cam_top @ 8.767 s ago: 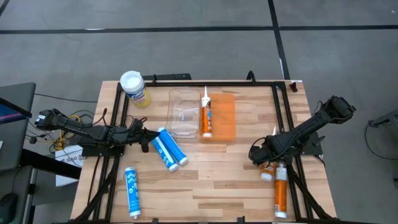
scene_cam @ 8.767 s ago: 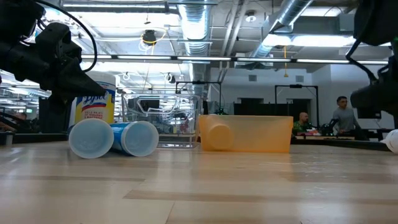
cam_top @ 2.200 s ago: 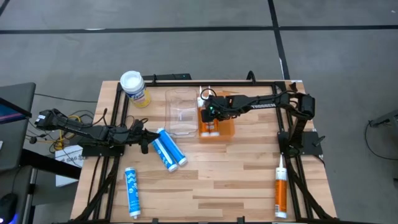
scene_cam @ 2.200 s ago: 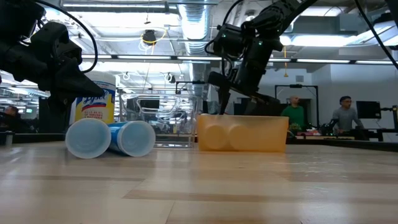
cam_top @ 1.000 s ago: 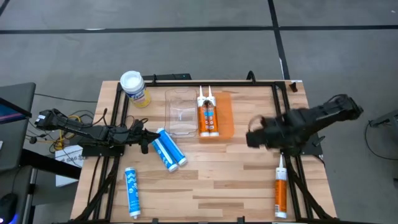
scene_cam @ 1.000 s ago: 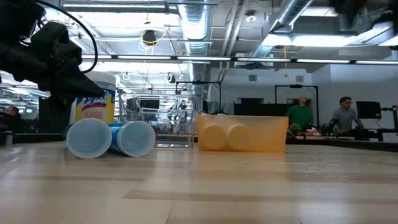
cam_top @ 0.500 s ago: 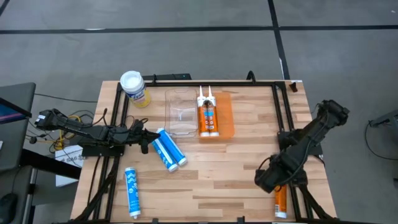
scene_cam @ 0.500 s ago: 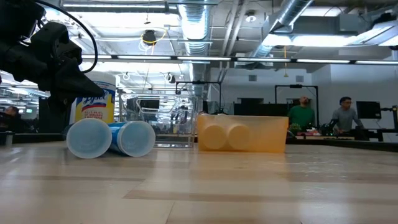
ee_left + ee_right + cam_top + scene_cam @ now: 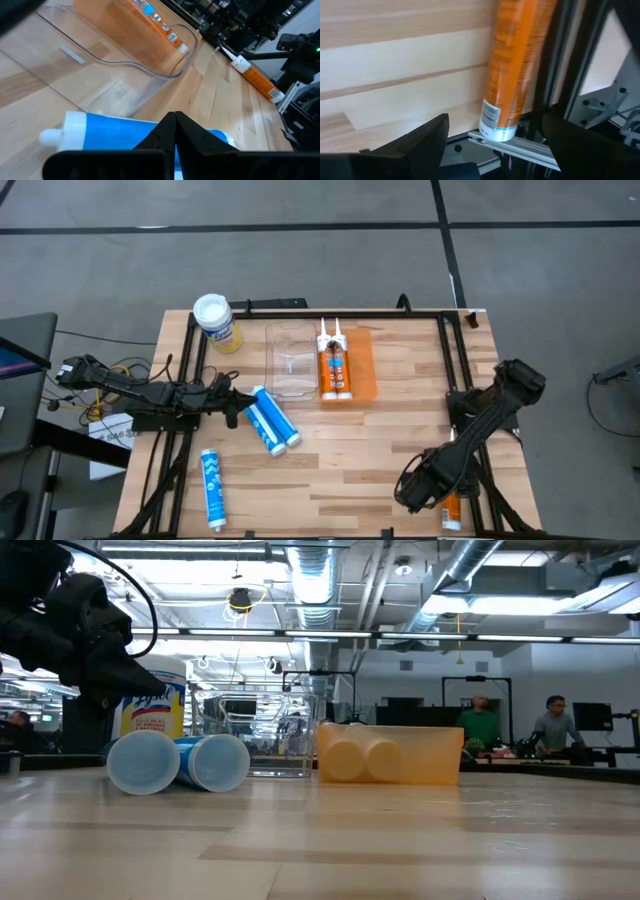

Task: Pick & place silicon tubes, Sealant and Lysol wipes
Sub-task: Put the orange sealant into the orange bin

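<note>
My right gripper (image 9: pixel 415 488) is open near the table's near right corner. Its fingers stand on either side of the base end of an orange sealant tube (image 9: pixel 515 60) that lies on the table along the right rail (image 9: pixel 450 510), without touching it. My left gripper (image 9: pixel 238 404) is shut and empty, beside two blue tubes (image 9: pixel 270 418), which also show in the left wrist view (image 9: pixel 110 135). Two more orange sealant tubes (image 9: pixel 334 365) lie in an orange tray (image 9: pixel 364 370). The Lysol wipes (image 9: pixel 215 320) stand at the far left corner.
A clear tray (image 9: pixel 292 360) sits left of the orange tray. A third blue tube (image 9: pixel 211 488) lies near the near left corner. A black frame rail (image 9: pixel 570 60) runs just beyond the sealant tube at the table's right edge. Bare wood lies in the table's middle.
My right gripper has swung from the right side of the table's middle toward the near edge, and come up over the orange sealant tube at the near right corner. The tube has not moved.
</note>
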